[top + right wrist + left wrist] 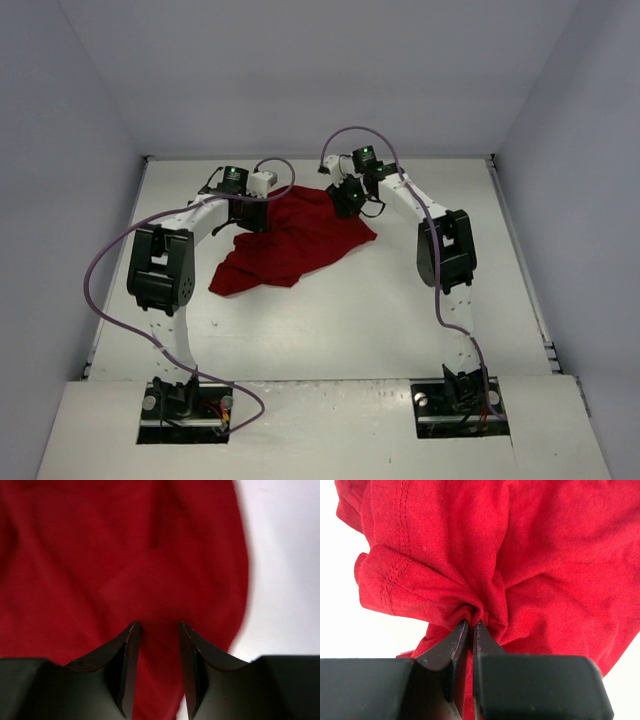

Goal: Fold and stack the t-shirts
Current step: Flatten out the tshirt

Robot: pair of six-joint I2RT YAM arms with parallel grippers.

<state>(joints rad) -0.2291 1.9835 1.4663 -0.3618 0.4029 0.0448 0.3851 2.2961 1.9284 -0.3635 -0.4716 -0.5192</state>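
Note:
A crumpled dark red t-shirt lies on the far middle of the white table. My left gripper is at the shirt's far left edge. In the left wrist view this gripper is shut on a pinched bunch of the t-shirt, and a stitched hem shows to the left. My right gripper is at the shirt's far right corner. In the right wrist view its jaws stand apart, with the red t-shirt lying between and under them, near the cloth's right edge.
Grey walls enclose the table on the left, far and right sides. Purple cables loop off both arms. The arm bases are bolted at the near edge.

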